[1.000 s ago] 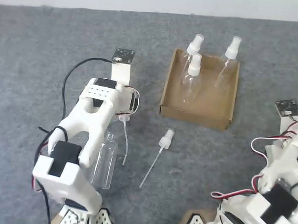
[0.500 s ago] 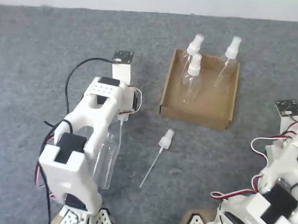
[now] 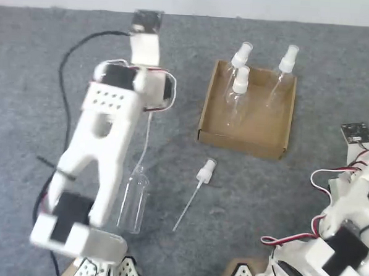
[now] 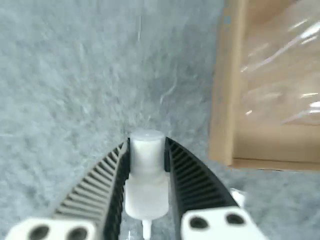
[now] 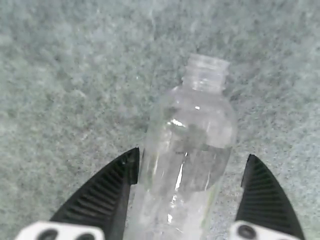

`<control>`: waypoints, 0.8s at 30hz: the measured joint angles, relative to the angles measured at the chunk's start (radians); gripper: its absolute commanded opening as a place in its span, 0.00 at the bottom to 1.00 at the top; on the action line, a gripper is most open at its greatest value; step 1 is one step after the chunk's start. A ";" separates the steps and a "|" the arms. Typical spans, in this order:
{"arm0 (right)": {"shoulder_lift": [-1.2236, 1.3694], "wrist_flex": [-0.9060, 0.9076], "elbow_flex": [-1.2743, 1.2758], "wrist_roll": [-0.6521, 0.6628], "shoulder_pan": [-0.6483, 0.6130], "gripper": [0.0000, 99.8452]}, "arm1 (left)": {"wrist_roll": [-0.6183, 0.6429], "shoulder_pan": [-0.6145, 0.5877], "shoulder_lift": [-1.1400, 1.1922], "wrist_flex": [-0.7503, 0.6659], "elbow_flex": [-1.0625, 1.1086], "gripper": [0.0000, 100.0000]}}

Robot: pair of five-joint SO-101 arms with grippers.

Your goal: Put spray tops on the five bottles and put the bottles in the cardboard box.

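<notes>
Nearest in, the right end effector (image 5: 191, 162) sits open astride an uncapped bottle (image 5: 192, 135) on the table (image 3: 306, 175). Over on the left, the arm has swung up and out: the left end effector (image 4: 146, 150) is clamped on a spray top (image 4: 146, 175), its tube now dangling toward the mouth of the clear bottle (image 3: 133, 200), but insertion doesn't look close yet. A loose spray top (image 3: 205, 172) waits beyond, and three capped bottles (image 3: 237, 97) lie in the cardboard box (image 3: 240, 143).

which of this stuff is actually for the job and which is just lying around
Job: gripped spray top; loose spray top; uncapped bottle; second uncapped bottle; cardboard box; three capped bottles inside.
Lying about: just the grey mat.
</notes>
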 measured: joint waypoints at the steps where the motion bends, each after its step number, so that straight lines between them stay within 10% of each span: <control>1: -0.020 0.020 -0.008 0.000 0.000 0.28 | 0.000 0.000 -0.044 0.011 0.000 0.02; 13: -0.138 0.276 -0.212 0.000 -0.074 0.28 | -0.061 -0.032 -0.532 -0.028 0.307 0.02; 24: 0.253 0.279 -0.373 0.000 -0.049 0.27 | -0.075 -0.219 -0.884 -0.279 0.885 0.02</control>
